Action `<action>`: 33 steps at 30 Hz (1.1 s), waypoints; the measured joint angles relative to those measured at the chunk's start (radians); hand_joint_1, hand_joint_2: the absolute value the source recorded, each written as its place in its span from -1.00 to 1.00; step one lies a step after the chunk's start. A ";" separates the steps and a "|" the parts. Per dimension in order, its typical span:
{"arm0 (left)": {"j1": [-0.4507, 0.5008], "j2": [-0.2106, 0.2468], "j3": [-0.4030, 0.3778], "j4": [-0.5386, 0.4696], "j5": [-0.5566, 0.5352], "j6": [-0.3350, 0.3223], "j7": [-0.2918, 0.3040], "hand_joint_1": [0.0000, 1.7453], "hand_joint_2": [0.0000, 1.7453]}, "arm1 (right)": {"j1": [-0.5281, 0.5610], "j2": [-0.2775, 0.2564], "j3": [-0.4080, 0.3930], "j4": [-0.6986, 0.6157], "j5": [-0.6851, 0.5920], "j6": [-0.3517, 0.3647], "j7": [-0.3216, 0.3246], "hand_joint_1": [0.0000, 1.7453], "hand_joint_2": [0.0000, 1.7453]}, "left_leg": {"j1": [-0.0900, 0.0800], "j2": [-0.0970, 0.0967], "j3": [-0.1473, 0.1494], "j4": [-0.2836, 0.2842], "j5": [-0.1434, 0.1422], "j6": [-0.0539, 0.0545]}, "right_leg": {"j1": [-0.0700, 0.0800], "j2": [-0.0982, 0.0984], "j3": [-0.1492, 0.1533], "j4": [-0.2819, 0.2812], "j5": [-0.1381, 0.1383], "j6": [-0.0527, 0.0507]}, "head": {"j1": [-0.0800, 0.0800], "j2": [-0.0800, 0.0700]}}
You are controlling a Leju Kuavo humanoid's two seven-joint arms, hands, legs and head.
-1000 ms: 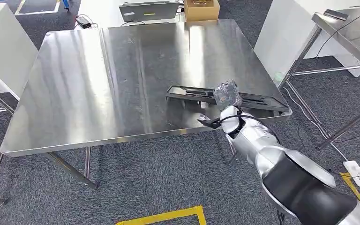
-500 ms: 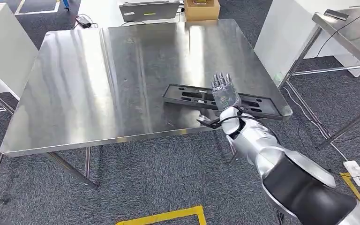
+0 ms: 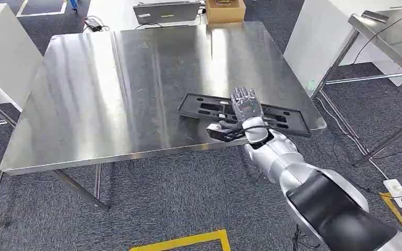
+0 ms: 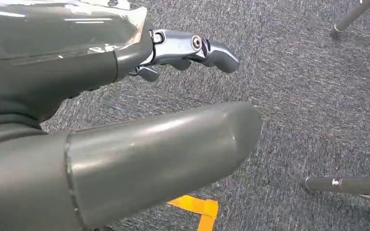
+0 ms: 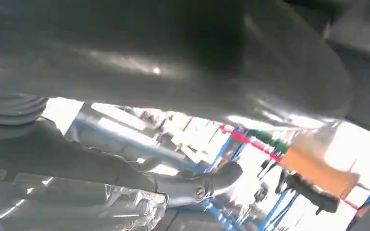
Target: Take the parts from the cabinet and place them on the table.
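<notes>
— From the head camera, where is your right arm?

— It reaches in from the lower right, forearm slanting up over the near edge of the table [image 3: 84,104]. My right hand [image 3: 246,107] is raised above the part [image 3: 243,113], fingers straight, apart and pointing away from me. It holds nothing.

— And the part?

— A long flat black piece with slots, lying on the table near its near right corner, running crosswise. My hand overlaps its middle in that view; I cannot tell whether they touch.

— What does the left wrist camera give?

— My left hand [image 4: 125,110] hangs over grey carpet [image 4: 308,96]. The thick thumb juts forward, a silver finger [image 4: 192,48] bends slightly beyond it, and nothing lies between them. A yellow floor mark [image 4: 197,209] sits below.

— The right wrist camera?

— Blurred. My right hand's [image 5: 139,120] thumb is a dark mass, and one finger [image 5: 202,185] extends against bright glare. No object is in the hand.
</notes>
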 joint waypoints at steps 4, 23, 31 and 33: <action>-0.001 0.002 0.000 0.000 -0.008 -0.010 0.005 -1.00 -1.00 | 0.004 0.017 -0.141 -0.007 -0.240 0.167 -0.197 -1.00 -1.00 | 0.000 0.000 0.000 0.000 0.000 0.000 | 0.000 0.000 0.000 0.000 0.000 0.000 | 0.000 0.000; 0.015 -0.001 0.025 0.000 0.012 -0.004 -0.050 -1.00 -1.00 | 0.337 0.121 -0.456 -0.585 -0.551 -0.201 -0.756 -1.00 -1.00 | 0.001 -0.002 0.000 0.000 -0.001 -0.001 | 0.001 -0.001 0.000 0.000 -0.004 0.001 | 0.000 0.000; 0.031 -0.002 0.042 0.000 0.012 -0.014 -0.075 -1.00 -1.00 | 0.602 0.094 -0.416 -0.986 -0.489 -0.348 -0.750 -1.00 -1.00 | 0.001 -0.001 0.000 0.000 -0.004 -0.003 | 0.001 0.000 -0.001 0.000 -0.004 0.001 | 0.000 0.000; 0.032 -0.002 0.042 0.000 0.012 -0.016 -0.067 -1.00 -1.00 | 0.647 0.087 -0.411 -1.065 -0.552 -0.350 -0.777 -1.00 -1.00 | 0.001 -0.001 0.000 0.000 -0.004 -0.003 | 0.001 0.000 -0.001 0.000 -0.004 0.001 | 0.000 0.000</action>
